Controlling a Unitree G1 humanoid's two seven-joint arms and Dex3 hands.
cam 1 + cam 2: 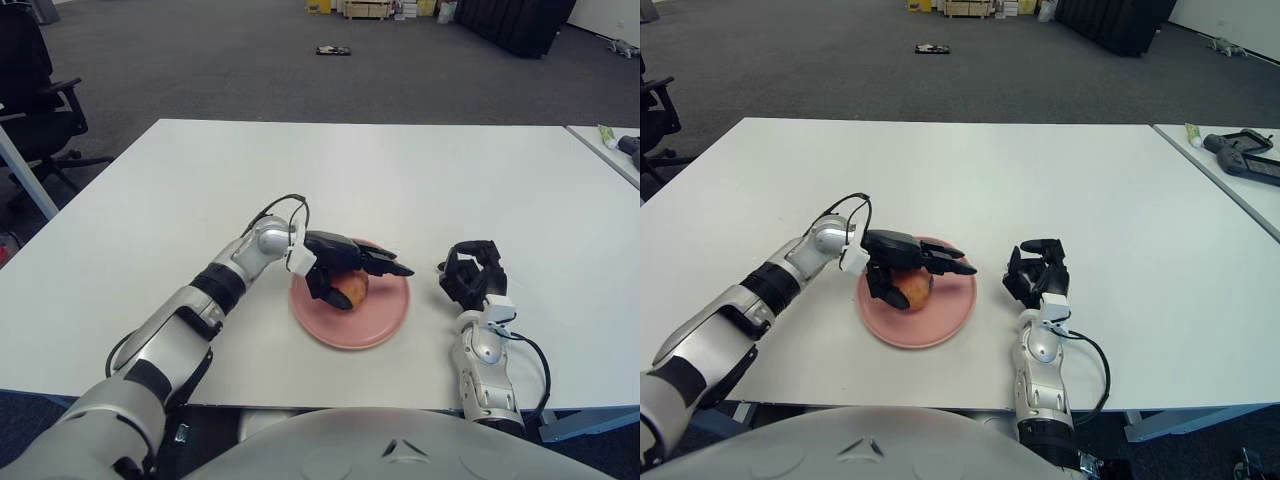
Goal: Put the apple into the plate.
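A reddish-yellow apple (354,290) sits near the middle of the pink plate (378,325) near the white table's front edge. My left hand (366,284) reaches in from the left and hovers over the apple. Its fingers (385,266) stretch out straight above the fruit and the thumb (333,297) hangs down at the apple's near-left side, so the hand is open. The apple's left part is hidden behind the palm. My right hand (472,272) shows just right of the plate, fingers curled, holding nothing.
The white table (400,170) stretches far behind the plate. A black office chair (35,100) stands off the table's left rear corner. A second table (618,150) at the right edge carries a dark device and a small tube.
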